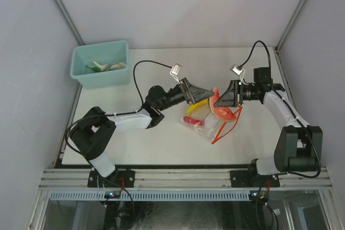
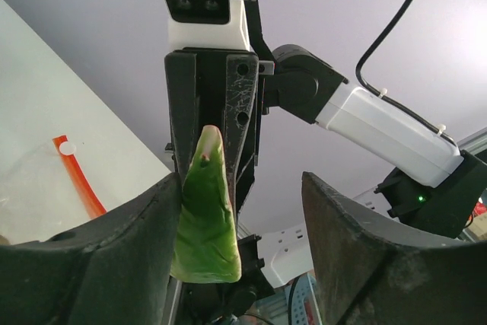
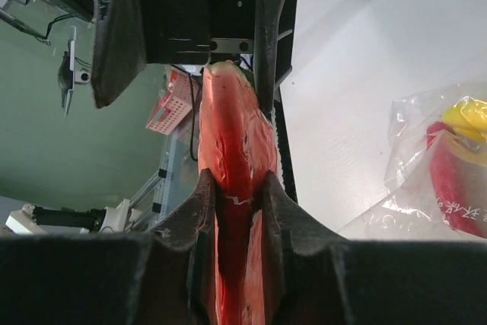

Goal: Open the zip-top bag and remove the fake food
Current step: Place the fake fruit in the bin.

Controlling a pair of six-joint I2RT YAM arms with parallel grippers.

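Left arm (image 1: 129, 119): elbow folded close to its base, forearm reaching right over mid desk (image 1: 140, 149).
Left pincer (image 1: 202, 94): jaws parted, tips pointing right.
Right arm (image 1: 281, 107): elbow by its base, forearm bent leftward.
Right pincer (image 1: 220, 102): jaws pinched on the red watermelon slice, tips pointing left.
Pincers: facing each other, tips near.

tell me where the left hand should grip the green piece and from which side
Its broad end, not the tapered tip. The green piece stands lengthwise between the left hand's open fingers, leaning on one, so probably just close across it from there.
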